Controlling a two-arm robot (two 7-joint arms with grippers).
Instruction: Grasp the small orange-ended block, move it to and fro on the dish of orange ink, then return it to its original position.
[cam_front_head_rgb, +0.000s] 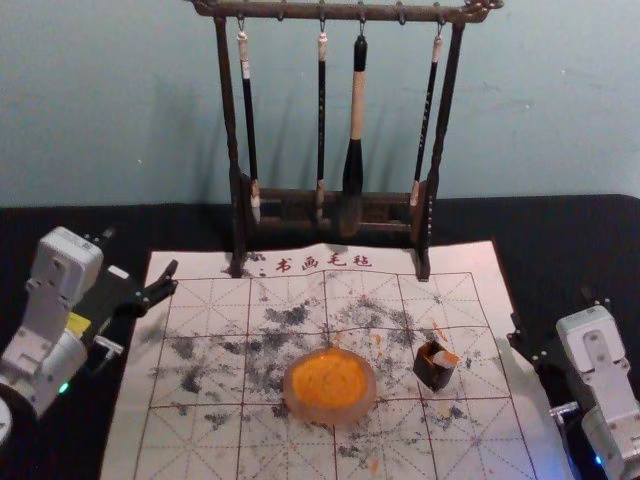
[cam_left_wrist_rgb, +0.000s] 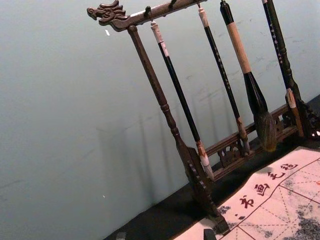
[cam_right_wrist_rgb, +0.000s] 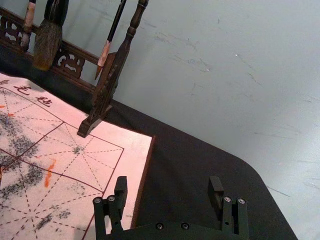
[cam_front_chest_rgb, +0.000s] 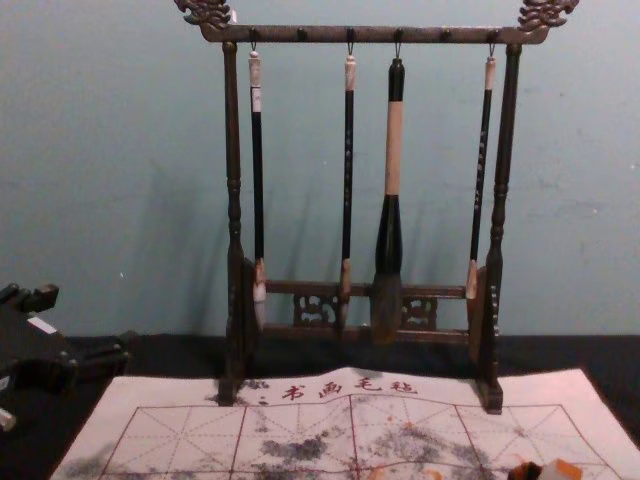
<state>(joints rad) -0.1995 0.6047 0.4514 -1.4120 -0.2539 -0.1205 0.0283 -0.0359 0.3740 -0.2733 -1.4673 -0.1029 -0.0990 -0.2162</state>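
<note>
Small dark block (cam_front_head_rgb: 434, 372), orange-smeared on top, stands near round orange-ink dish (cam_front_head_rgb: 330, 413); left gripper (cam_front_head_rgb: 140, 252), right gripper (cam_front_head_rgb: 552, 312) flank them, fingers spread apart

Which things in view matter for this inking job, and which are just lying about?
For the job:
- Orange-ended block, on the mat
- Dish of orange ink, left of the block
- Right gripper, open at the mat's right, probably the one to use

Just around:
- Mat
- Rack with four hanging brushes
- Left gripper, open at the mat's left
</note>
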